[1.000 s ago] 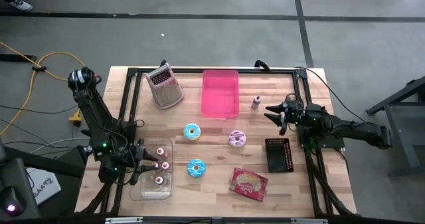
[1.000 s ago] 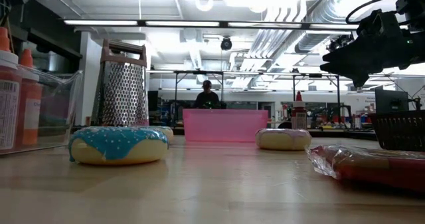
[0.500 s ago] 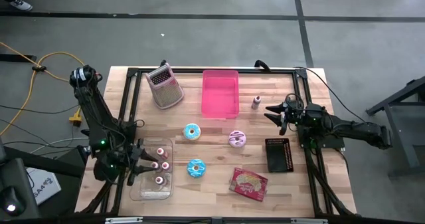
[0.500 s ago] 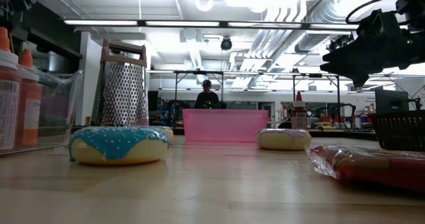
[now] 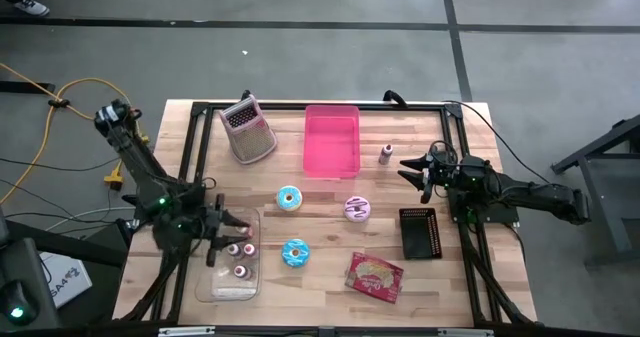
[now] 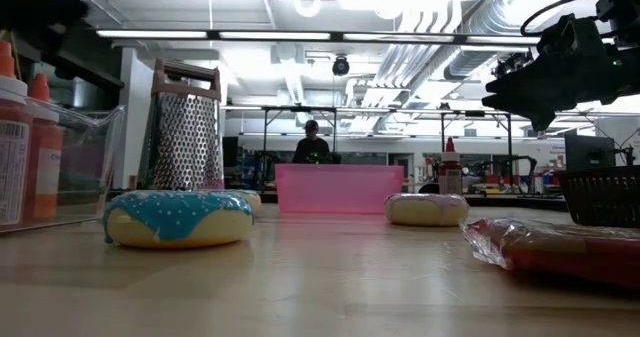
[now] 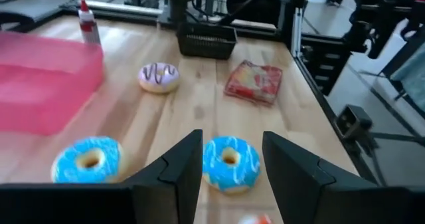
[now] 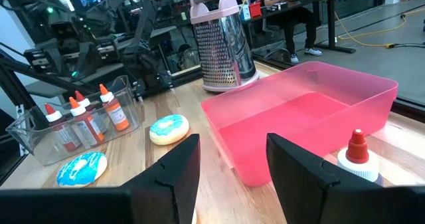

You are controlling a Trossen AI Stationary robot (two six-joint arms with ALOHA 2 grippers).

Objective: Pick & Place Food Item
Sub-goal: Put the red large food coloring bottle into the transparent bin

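Observation:
Two blue-iced donuts [image 5: 289,199] [image 5: 295,253], a purple-iced donut [image 5: 357,209] and a wrapped pastry [image 5: 375,275] lie flat on the wooden table. A pink bin [image 5: 332,139] stands at the far middle. My left gripper [image 5: 236,226] hovers open over the far end of a clear container [image 5: 230,269] of bottles. In its wrist view, the gripper [image 7: 232,136] points toward the near blue donut [image 7: 229,164]. My right gripper [image 5: 405,167] waits open at the table's right, facing the bin [image 8: 305,117].
A metal grater [image 5: 248,130] stands at the far left. A small red-capped bottle [image 5: 385,154] is right of the bin, and a black basket [image 5: 420,232] is at the right. A black frame rims the table. A person sits in the room beyond.
My left gripper has risen and swung toward the table's far edge and a little to the right, above the clear container, rolling as it went. Its fingers stay open. Nothing on the table has moved.

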